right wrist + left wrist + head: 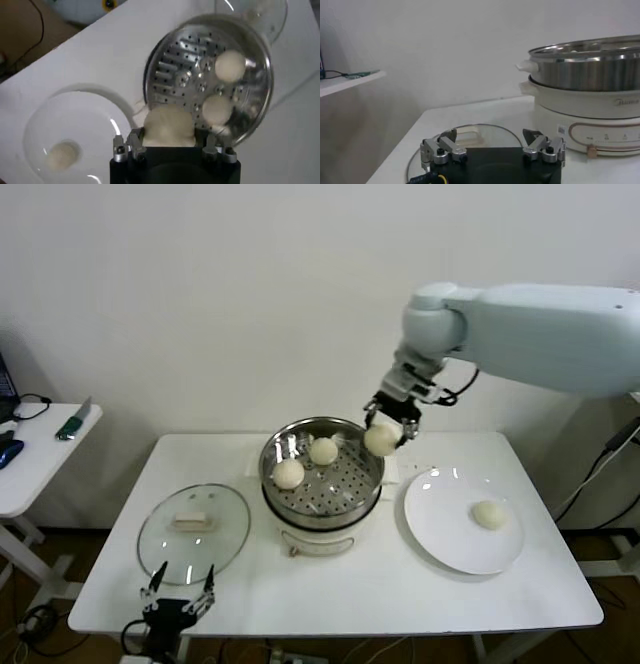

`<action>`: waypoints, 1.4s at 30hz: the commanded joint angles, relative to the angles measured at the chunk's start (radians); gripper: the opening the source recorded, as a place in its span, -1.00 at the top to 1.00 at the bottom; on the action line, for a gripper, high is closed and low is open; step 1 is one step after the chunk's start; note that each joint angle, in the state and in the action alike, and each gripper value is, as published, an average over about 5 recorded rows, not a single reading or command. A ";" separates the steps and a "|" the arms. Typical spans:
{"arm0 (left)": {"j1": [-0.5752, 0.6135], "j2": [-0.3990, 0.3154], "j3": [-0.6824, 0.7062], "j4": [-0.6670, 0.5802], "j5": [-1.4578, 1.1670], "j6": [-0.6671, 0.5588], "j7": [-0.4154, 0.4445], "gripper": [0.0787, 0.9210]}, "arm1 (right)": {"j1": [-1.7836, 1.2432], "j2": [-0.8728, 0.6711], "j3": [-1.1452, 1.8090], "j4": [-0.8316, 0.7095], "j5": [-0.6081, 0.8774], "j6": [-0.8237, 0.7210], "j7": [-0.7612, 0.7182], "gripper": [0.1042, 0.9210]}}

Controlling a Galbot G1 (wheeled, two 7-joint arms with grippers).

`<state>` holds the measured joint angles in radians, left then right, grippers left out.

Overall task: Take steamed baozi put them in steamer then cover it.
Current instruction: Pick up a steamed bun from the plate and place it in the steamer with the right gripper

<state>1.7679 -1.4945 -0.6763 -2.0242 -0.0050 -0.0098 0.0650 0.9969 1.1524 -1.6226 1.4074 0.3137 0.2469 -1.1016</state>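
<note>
1. Right gripper [384,428] clamped on a round cream-white dough bun [381,439], above the shiny steel perforated steamer's [322,484] right rim.
2. Two buns [289,473] in steamer; one on flat white plate [440,529].
3. Left gripper [178,596] idle, jaws wide, empty, at clear glass lid [160,534].

Cream-white baozi [382,438]; shiny silver steamer [322,486] with dot-perforated floor on white base; white plate [462,520]; clear glass cover [193,532], cream handle.

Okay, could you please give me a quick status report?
Right tool shut on baozi at steamer rim. Left tool open, parked by cover. Two buns inside, one on plate. Nothing blocking.
</note>
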 commanded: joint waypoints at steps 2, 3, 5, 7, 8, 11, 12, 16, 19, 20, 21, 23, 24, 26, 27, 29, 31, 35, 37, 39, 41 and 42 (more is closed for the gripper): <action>-0.001 0.000 -0.001 0.001 0.002 -0.001 -0.001 -0.77 | -0.097 0.236 0.050 -0.025 -0.111 0.068 0.011 -0.39; -0.002 0.000 -0.001 0.001 0.002 -0.001 -0.001 -0.77 | -0.115 0.245 0.050 -0.034 -0.120 0.068 0.015 -0.39; -0.002 0.000 -0.003 0.001 0.001 -0.001 -0.001 -0.77 | -0.148 0.255 0.049 -0.045 -0.139 0.065 0.021 -0.39; -0.002 0.000 -0.005 0.002 0.000 -0.002 0.000 -0.77 | -0.176 0.259 0.048 -0.052 -0.158 0.059 0.030 -0.39; -0.001 0.001 -0.007 0.003 -0.001 -0.003 0.000 -0.77 | -0.189 0.259 0.048 -0.054 -0.166 0.055 0.035 -0.39; -0.001 0.002 -0.012 0.007 -0.004 -0.004 -0.001 -0.77 | -0.231 0.253 0.048 -0.061 -0.182 0.037 0.049 -0.39; -0.001 0.002 -0.013 0.008 -0.004 -0.005 -0.001 -0.77 | -0.244 0.250 0.048 -0.064 -0.186 0.031 0.052 -0.39; 0.000 0.002 -0.014 0.009 -0.005 -0.006 -0.001 -0.77 | -0.289 0.238 0.049 -0.078 -0.209 0.022 0.062 -0.39; 0.001 0.001 -0.013 0.009 -0.005 -0.006 -0.001 -0.77 | -0.312 0.233 0.051 -0.090 -0.217 0.017 0.070 -0.39; 0.001 0.001 -0.013 0.009 -0.005 -0.006 0.000 -0.77 | -0.318 0.232 0.051 -0.094 -0.220 0.015 0.072 -0.39; 0.001 0.001 -0.013 0.008 -0.004 -0.006 0.000 -0.77 | -0.325 0.230 0.053 -0.098 -0.223 0.013 0.074 -0.39; 0.002 0.000 -0.013 0.008 -0.004 -0.006 0.000 -0.77 | -0.337 0.227 0.055 -0.104 -0.232 0.012 0.078 -0.39; 0.002 0.000 -0.013 0.008 -0.004 -0.006 0.000 -0.77 | -0.342 0.226 0.056 -0.107 -0.235 0.011 0.079 -0.39; 0.003 0.000 -0.012 0.009 -0.004 -0.007 0.000 -0.77 | -0.350 0.222 0.056 -0.110 -0.239 0.011 0.081 -0.39; 0.004 0.000 -0.012 0.009 -0.004 -0.008 0.000 -0.77 | -0.353 0.221 0.055 -0.110 -0.239 0.010 0.081 -0.39; 0.005 0.000 -0.012 0.009 -0.003 -0.010 0.000 -0.77 | -0.359 0.219 0.055 -0.112 -0.238 0.010 0.083 -0.39; 0.007 -0.001 -0.011 0.008 -0.004 -0.012 0.000 -0.77 | -0.364 0.220 0.056 -0.115 -0.238 0.010 0.085 -0.39; 0.010 -0.003 -0.009 0.007 -0.003 -0.014 0.000 -0.77 | -0.377 0.221 0.061 -0.122 -0.245 0.008 0.102 -0.39; 0.010 -0.003 -0.009 0.006 -0.003 -0.015 0.000 -0.77 | -0.380 0.222 0.064 -0.126 -0.251 0.008 0.113 -0.39; 0.011 -0.003 -0.010 0.005 -0.003 -0.015 0.000 -0.77 | -0.374 0.220 0.067 -0.128 -0.252 0.010 0.117 -0.43; 0.012 -0.003 -0.011 0.003 -0.003 -0.015 0.000 -0.77 | -0.358 0.216 0.069 -0.127 -0.243 0.013 0.113 -0.51; 0.012 -0.003 -0.011 0.002 -0.003 -0.015 0.000 -0.77 | -0.347 0.213 0.069 -0.126 -0.235 0.015 0.110 -0.57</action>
<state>1.7795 -1.4974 -0.6870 -2.0205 -0.0089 -0.0243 0.0650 0.6462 1.3657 -1.5573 1.2865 0.0781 0.2599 -1.0052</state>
